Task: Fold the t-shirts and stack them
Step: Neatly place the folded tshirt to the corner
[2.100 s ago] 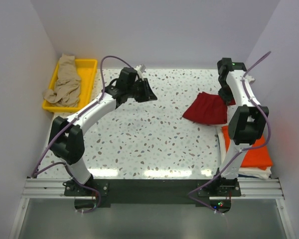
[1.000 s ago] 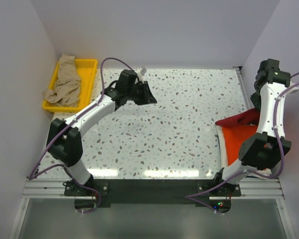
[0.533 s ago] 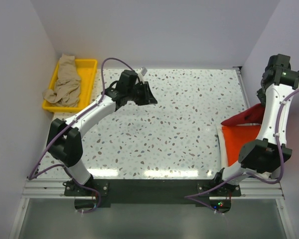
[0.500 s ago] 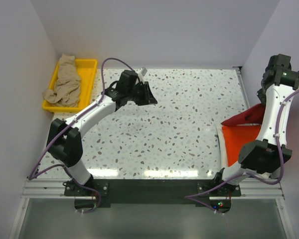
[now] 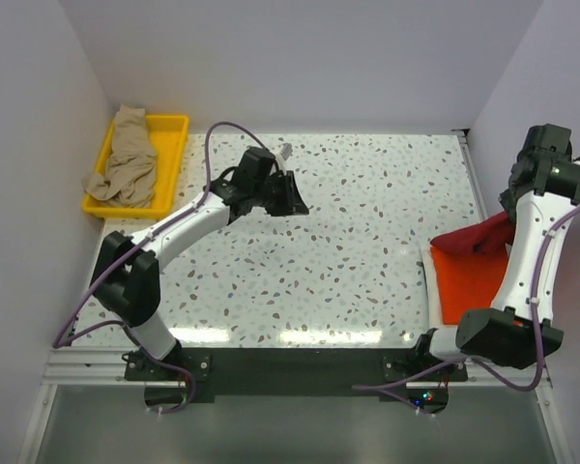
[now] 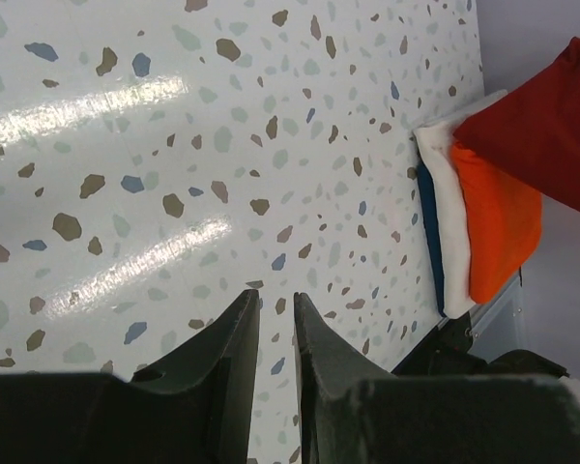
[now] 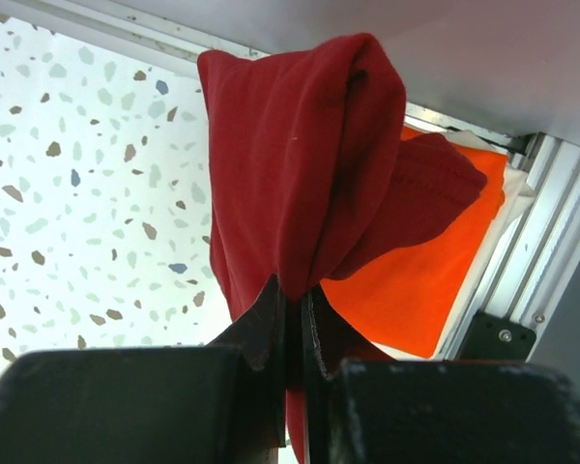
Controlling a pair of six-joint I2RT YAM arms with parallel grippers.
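Note:
My right gripper (image 7: pixel 295 295) is shut on the dark red t-shirt (image 7: pixel 300 164), which hangs folded over the stack at the table's right edge (image 5: pixel 474 237). The stack has the bright orange t-shirt (image 5: pixel 469 285) on top of the white one (image 6: pixel 445 208). The orange shirt also shows in the right wrist view (image 7: pixel 425 280). The tan-beige t-shirt (image 5: pixel 126 159) lies crumpled in the yellow tray (image 5: pixel 169 135) at the back left. My left gripper (image 6: pixel 273 304) is partly open and empty, held above the table's middle (image 5: pixel 292 198).
A blue layer (image 6: pixel 428 227) shows under the white shirt. The speckled tabletop (image 5: pixel 348 222) lies between the arms. A metal rail (image 7: pixel 551 251) runs along the table's right edge by the wall.
My right arm has carried the dark red shirt from mid-table right to over the orange stack and raised it. My left gripper has shifted slightly toward the front.

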